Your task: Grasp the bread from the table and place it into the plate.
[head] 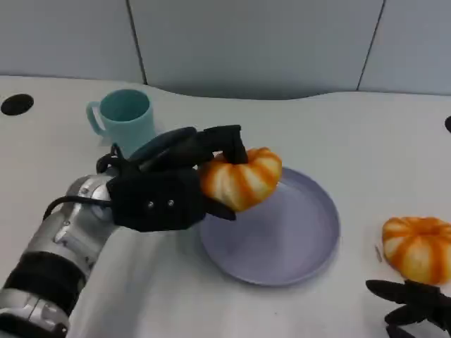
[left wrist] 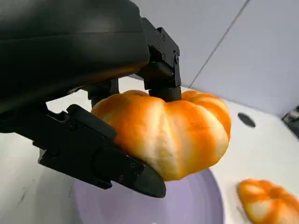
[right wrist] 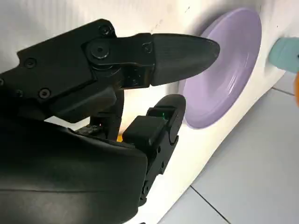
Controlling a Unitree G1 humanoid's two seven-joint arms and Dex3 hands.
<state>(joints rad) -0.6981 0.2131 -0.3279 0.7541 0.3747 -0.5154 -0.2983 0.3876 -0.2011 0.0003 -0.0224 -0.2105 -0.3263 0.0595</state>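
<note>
An orange-and-cream, pumpkin-shaped bread [head: 243,177] is held by my left hand [head: 165,186], lifted just over the left rim of the lavender plate [head: 296,239]. The left wrist view shows the fingers [left wrist: 98,158] clamped under and over the bread [left wrist: 173,135], with the plate [left wrist: 196,205] below. A second, similar bread [head: 417,248] lies on the table right of the plate. My right hand [head: 412,303] rests at the front right, close in front of that bread, fingers apart and holding nothing. In the right wrist view the plate [right wrist: 224,70] lies beyond the hand [right wrist: 117,102].
A teal cup [head: 125,116] stands at the back left, behind my left hand. The white table [head: 366,141] has a curved far edge against a grey wall. A black round hole [head: 17,104] sits at the far left.
</note>
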